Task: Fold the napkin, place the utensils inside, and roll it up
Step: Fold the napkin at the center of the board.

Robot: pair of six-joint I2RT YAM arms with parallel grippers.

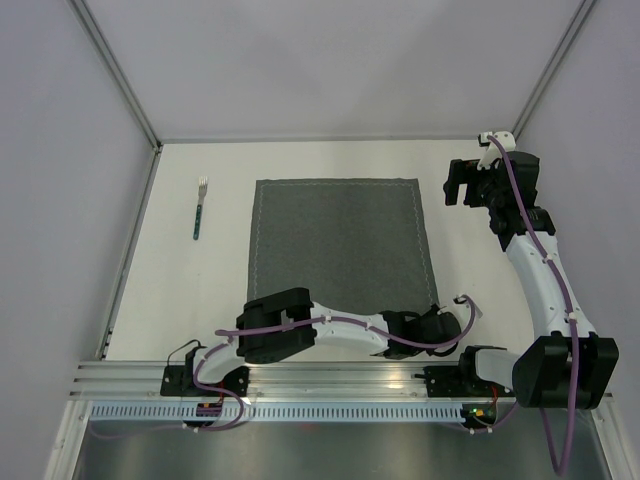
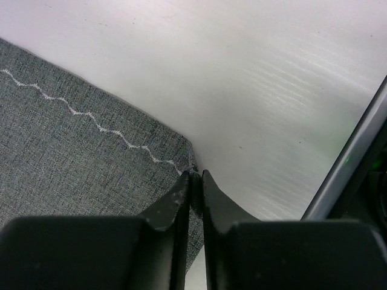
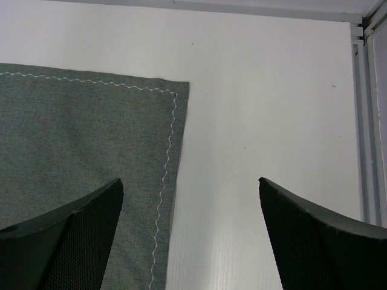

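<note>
The dark grey napkin (image 1: 340, 245) lies flat and unfolded mid-table, with a pale zigzag stitch along its edges. My left gripper (image 1: 441, 318) is at its near right corner, and in the left wrist view the gripper (image 2: 196, 176) is shut on that napkin (image 2: 72, 157) corner. My right gripper (image 1: 458, 190) is open and empty, hovering just right of the far right corner; its wrist view shows the napkin (image 3: 78, 133) edge well below the open fingers. A green-handled fork (image 1: 200, 208) lies left of the napkin. No other utensil shows.
Metal frame rails (image 1: 130, 260) border the white table on the left and far side. A rail (image 3: 363, 121) runs close to the right of the right gripper. The arm bases stand on a slotted rail (image 1: 330, 375) at the near edge.
</note>
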